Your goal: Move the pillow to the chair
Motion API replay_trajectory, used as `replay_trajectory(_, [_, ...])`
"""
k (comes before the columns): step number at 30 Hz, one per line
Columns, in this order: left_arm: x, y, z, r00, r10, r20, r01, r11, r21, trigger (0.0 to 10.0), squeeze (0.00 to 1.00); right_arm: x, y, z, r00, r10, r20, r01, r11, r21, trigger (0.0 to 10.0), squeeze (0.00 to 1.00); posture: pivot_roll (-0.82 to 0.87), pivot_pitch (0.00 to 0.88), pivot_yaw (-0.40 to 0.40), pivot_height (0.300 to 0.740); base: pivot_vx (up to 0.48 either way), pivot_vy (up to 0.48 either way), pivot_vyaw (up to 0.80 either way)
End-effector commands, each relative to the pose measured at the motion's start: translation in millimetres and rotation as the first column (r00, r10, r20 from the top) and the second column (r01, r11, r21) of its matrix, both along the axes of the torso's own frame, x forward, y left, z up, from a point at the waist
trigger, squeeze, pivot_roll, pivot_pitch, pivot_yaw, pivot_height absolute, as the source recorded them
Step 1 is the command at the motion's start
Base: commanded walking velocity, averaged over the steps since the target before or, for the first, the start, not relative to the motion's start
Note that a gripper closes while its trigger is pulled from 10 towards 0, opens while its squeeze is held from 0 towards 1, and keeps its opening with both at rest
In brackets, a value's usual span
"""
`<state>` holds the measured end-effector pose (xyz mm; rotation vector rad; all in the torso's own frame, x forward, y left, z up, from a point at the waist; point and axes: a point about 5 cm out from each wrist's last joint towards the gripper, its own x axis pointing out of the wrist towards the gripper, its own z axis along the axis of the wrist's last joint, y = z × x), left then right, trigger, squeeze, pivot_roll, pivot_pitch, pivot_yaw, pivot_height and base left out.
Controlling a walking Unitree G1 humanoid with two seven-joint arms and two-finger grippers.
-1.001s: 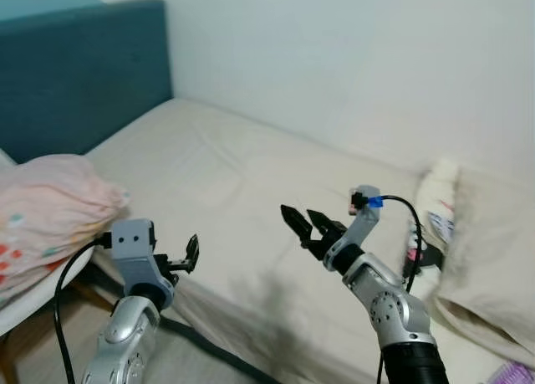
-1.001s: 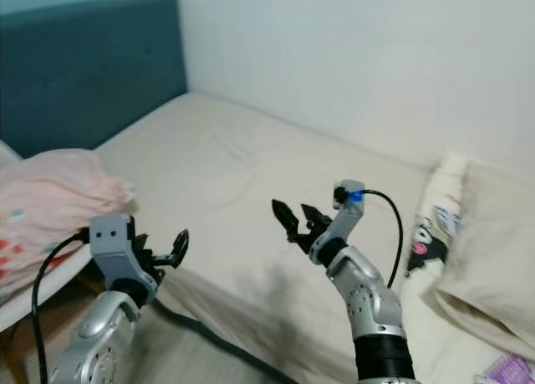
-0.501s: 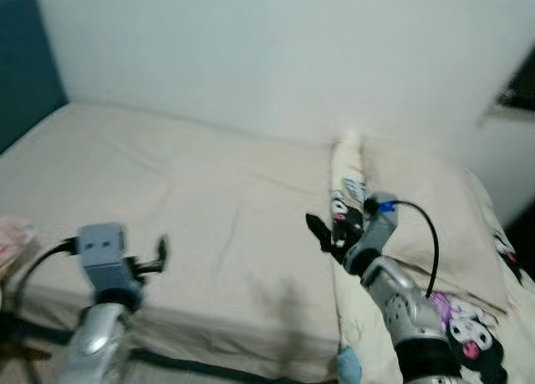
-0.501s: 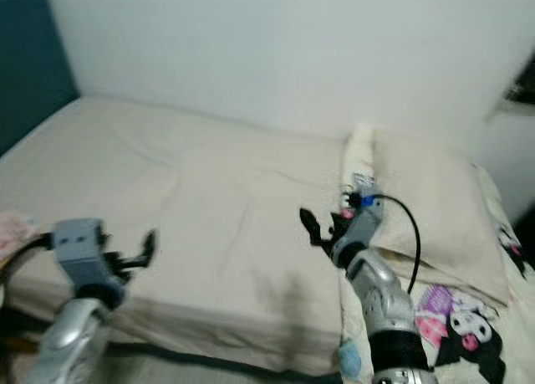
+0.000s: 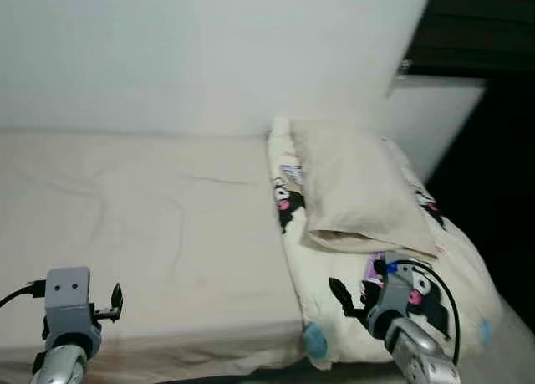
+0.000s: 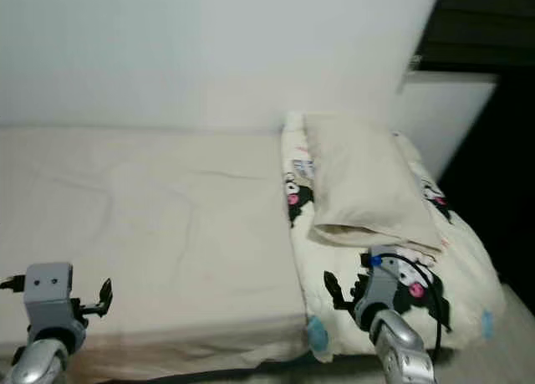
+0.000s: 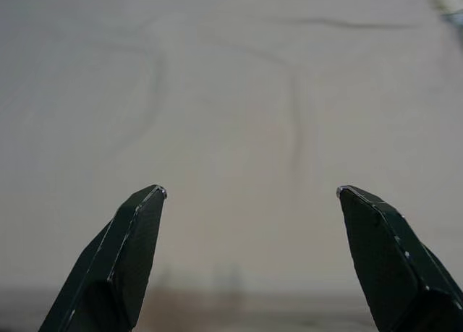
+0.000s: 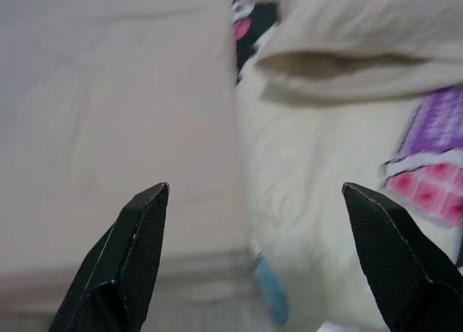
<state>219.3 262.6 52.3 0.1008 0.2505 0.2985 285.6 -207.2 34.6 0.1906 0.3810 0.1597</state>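
Left gripper point(image 7: 249, 194): its two black fingers point(image 7: 116, 263) are spread wide and hold nothing, with the bare cream sheet of the bed point(image 5: 150, 208) seen between the tips; the gripper hovers over the near edge of the bed, well apart from the pillow. Right gripper point(image 8: 253, 194): its fingers point(image 8: 126, 256) are likewise spread wide and empty, touching nothing; between the tips lie the line where the sheet meets the cartoon-print quilt point(image 5: 351, 267) and, farther off, the open end of the pillow point(image 8: 362, 35). In the head views this right gripper point(image 5: 341, 294) hangs over the near part of the quilt, short of the pillow, with a black cable point(image 5: 435, 284) looping from its wrist. The pillow point(image 5: 351, 183), plain cream, lies flat on top of the quilt, its far end near the white wall point(image 5: 209, 49) and its open near end facing the right gripper. The quilt, cream with black, pink and purple cartoon figures, is heaped beside the bare sheet and runs under the pillow from the wall to the bed's near edge; a small blue patch point(image 5: 315, 340) shows on its near corner. Beyond the pillow, on the side away from the bare sheet, stands a dark opening point(image 5: 485, 108); what it contains cannot be made out. The head views are slightly blurred.
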Motion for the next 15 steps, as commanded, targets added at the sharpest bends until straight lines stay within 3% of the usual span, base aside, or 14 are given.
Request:
replay_trajectory(1, [3.1, -5.2, -2.0, 1.0, -0.001, 0.013, 0.001, 1.0, -0.006, 10.0, 0.0, 8.4, -5.0, 9.3, 0.999, -0.005, 0.041, 0.006, 0.999, -0.032, 10.0, 0.0, -0.03, 0.0, -0.075, 0.74, 0.0, 0.0, -0.77])
replay_trajectory(6, [6.6, -5.8, -11.0, 1.0, 0.005, -0.001, -0.005, 1.0, -0.004, 10.0, 0.0, 19.8, -8.1, 24.9, 0.994, -0.009, 0.105, 0.012, 1.0, -0.023, 10.0, 0.0, -0.05, 0.0, -0.094, 0.74, 0.0, 0.0, -0.15])
replay_trajectory(7, [6.4, -2.8, -20.6, 0.999, 0.03, -0.035, -0.031, 0.999, -0.019, 10.0, 0.0, 23.9, -2.7, 31.2, 0.991, 0.02, 0.129, -0.018, 1.0, -0.02, 10.0, 0.0, -0.07, 0.0, -0.098, 0.74, 0.0, 0.0, 0.0])
replay_trajectory(11, [6.2, -2.9, -26.4, 0.998, 0.039, -0.054, -0.042, 0.998, -0.042, 10.0, 0.0, 26.7, 2.4, 34.4, 0.988, 0.051, 0.146, -0.048, 0.999, -0.021, 10.0, 0.0, -0.07, 0.0, -0.097, 0.74, 0.0, 0.0, 0.0])
replay_trajectory(15, [5.3, -10.9, -31.4, 0.997, 0.014, -0.071, -0.018, 0.998, -0.056, 10.0, 0.0, 29.6, 8.1, 35.4, 0.983, 0.087, 0.161, -0.082, 0.996, -0.037, 10.0, 0.0, -0.05, 0.0, -0.096, 0.74, 0.0, -0.285, 0.0])
